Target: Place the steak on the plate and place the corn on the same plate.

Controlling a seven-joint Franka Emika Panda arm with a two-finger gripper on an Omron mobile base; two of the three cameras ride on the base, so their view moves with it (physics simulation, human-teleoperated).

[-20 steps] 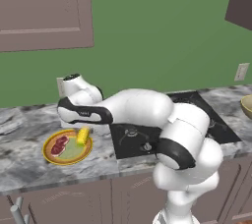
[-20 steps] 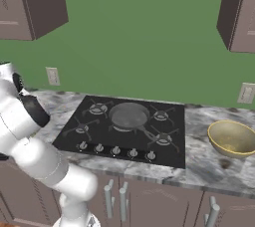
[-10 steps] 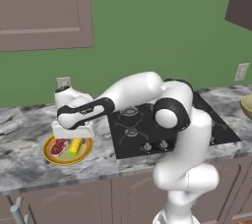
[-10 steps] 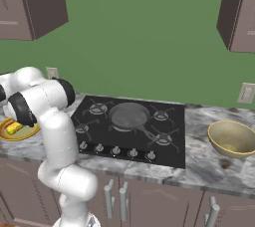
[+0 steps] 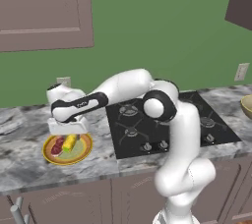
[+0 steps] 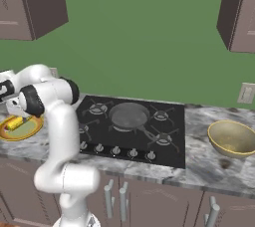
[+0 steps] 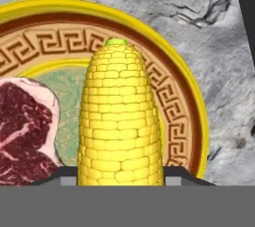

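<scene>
Corn [image 7: 119, 116] is what your hand [image 5: 69, 128] pinches, the cob standing between the two finger tips in the hand view with its greenish end pointing away over the plate [image 7: 187, 106]; the steak [image 7: 25, 131] already lies on the pale green centre just beside it. In the left base view the hand hangs low over the plate on the marble counter [image 5: 29, 161], so the job looks nearly done; the risk now is in the letting go. Release while the cob is tilted or clear of the plate and it can roll, being round, across the shallow yellow rim onto the counter; lower it too hard and you may nudge the steak or shove the plate; lift away askew and a finger may drag the cob along.
</scene>
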